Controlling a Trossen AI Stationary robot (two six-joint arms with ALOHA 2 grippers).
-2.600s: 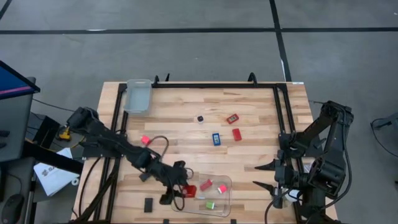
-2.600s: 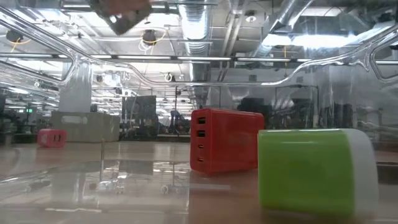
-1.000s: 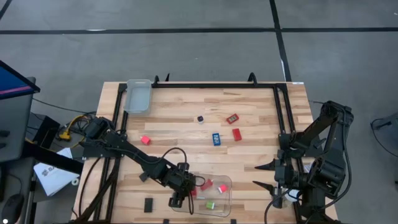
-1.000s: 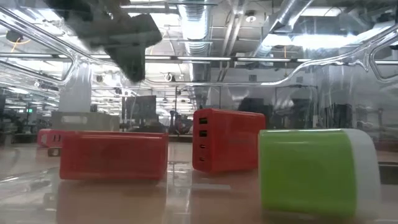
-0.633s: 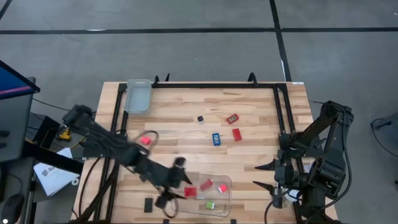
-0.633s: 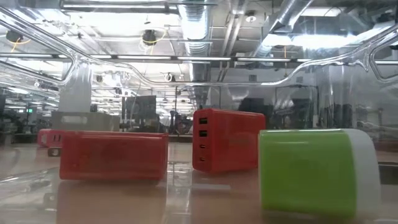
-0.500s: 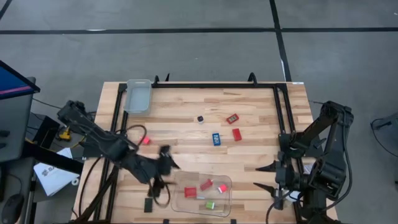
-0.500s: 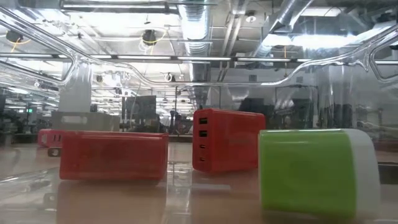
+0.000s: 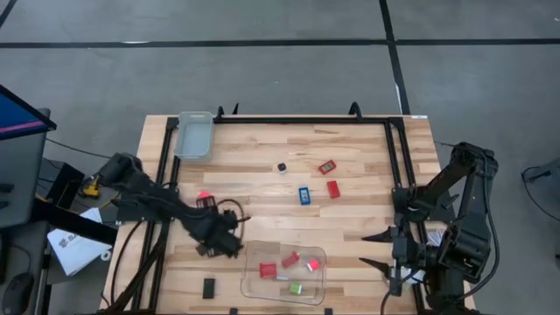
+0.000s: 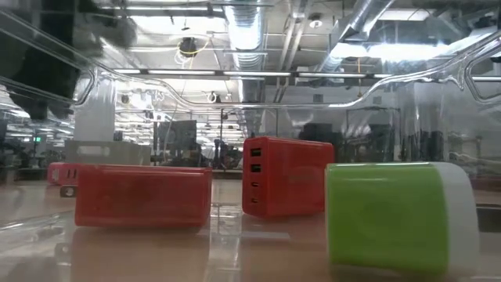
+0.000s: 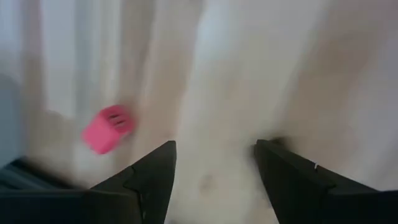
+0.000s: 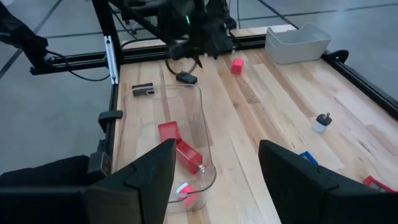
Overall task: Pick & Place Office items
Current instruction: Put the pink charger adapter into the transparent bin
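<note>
My left gripper (image 9: 224, 241) (image 11: 214, 144) is open over bare wood, just left of the clear tray (image 9: 317, 289), touching nothing. A pink block (image 11: 107, 129) (image 9: 204, 196) lies farther toward the far edge. The tray holds a flat red block (image 10: 143, 196) (image 9: 268, 270), two more red pieces (image 9: 290, 259) and a green and white piece (image 10: 399, 215). A small dark item (image 9: 203, 250) lies beside the left gripper. A black rectangle (image 9: 209, 287) lies near the near edge. My right gripper (image 9: 374, 249) (image 12: 216, 146) waits open at the table's right.
On the middle of the table lie a blue piece (image 9: 304, 195), a red block (image 9: 333, 188), a flat red piece (image 9: 327, 166) and a small dark and white bit (image 9: 282, 166). A grey bin (image 9: 194, 134) stands at the far left corner. Black frame rails (image 9: 164, 175) run along the table's sides.
My left gripper has come from over the tray's left end, swung out past the tray's left wall toward the near left, then moved toward the far edge to its place beside the tray. The flat red block now lies in the tray.
</note>
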